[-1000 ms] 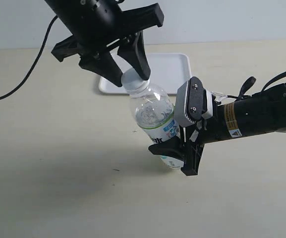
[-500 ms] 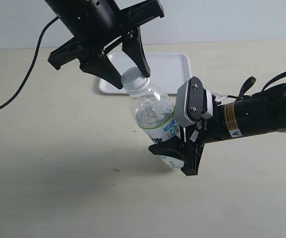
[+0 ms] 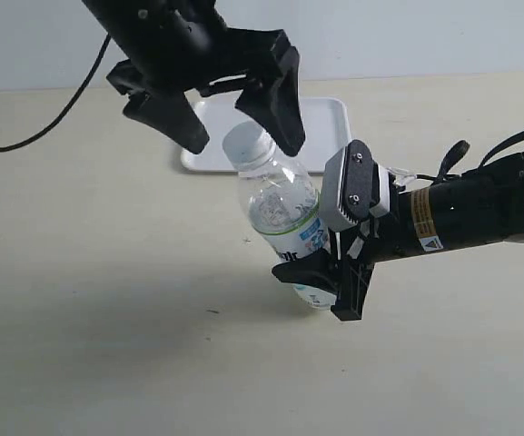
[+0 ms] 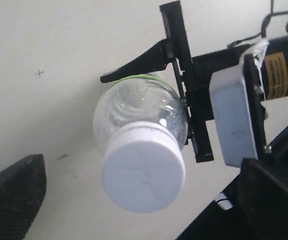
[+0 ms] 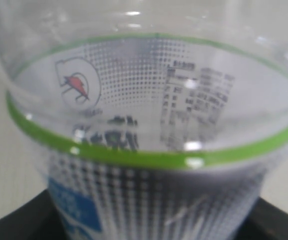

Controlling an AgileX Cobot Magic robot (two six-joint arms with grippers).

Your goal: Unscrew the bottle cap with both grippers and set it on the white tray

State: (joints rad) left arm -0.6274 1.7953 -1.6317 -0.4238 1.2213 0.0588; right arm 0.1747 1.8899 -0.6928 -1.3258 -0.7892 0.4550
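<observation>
Plainly L hand (image 3: 243,148) gapes astride the cap (image 4: 144,175) (seemingly not touching), R hand (image 3: 323,283) clamping bottle (image 3: 282,202).

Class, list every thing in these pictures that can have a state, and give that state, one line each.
Bottle cap: on the bottle's neck, not gripped.
Bottle: tilted, clamped low on its body.
Left gripper: open, fingers either side of the cap.
Right gripper: shut on the bottle.
Tray: flat on the table, no cap on it.
</observation>
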